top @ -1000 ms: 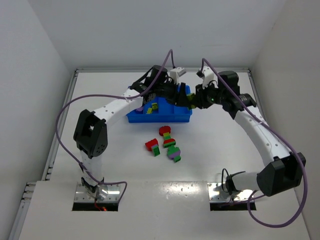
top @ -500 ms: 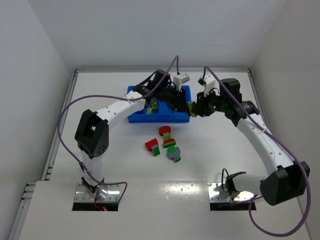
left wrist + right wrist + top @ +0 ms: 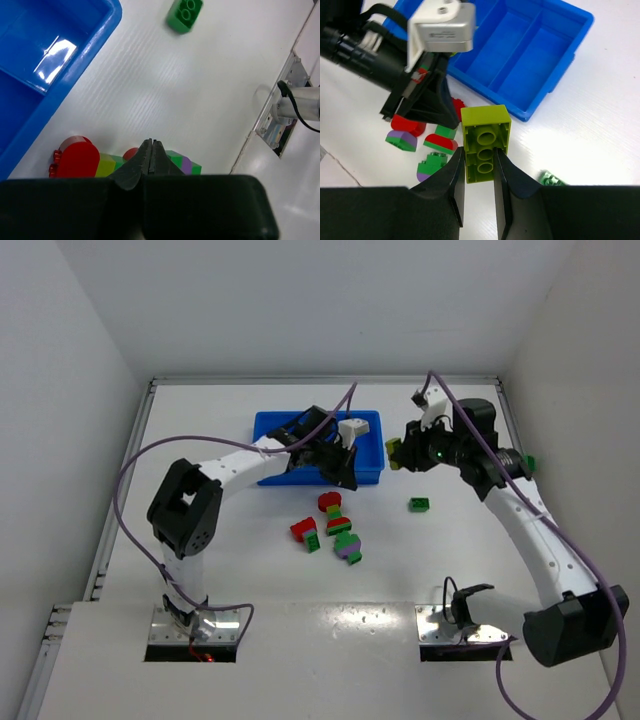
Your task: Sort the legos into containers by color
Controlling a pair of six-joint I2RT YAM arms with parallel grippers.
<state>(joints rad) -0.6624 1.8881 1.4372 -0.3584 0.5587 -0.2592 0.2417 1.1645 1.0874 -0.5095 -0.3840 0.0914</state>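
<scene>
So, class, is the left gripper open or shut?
Shut: in the left wrist view the left gripper has its jaws pressed together, nothing between them.

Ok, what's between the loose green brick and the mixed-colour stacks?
Only bare table between the green brick and the stacks, as the top view shows.

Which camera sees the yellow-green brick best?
The right wrist view: the yellow-green plastic lego brick fills the middle, hollow underside showing, pinched in the right gripper. The top view shows only a tiny speck of it; the left wrist view misses it.
</scene>
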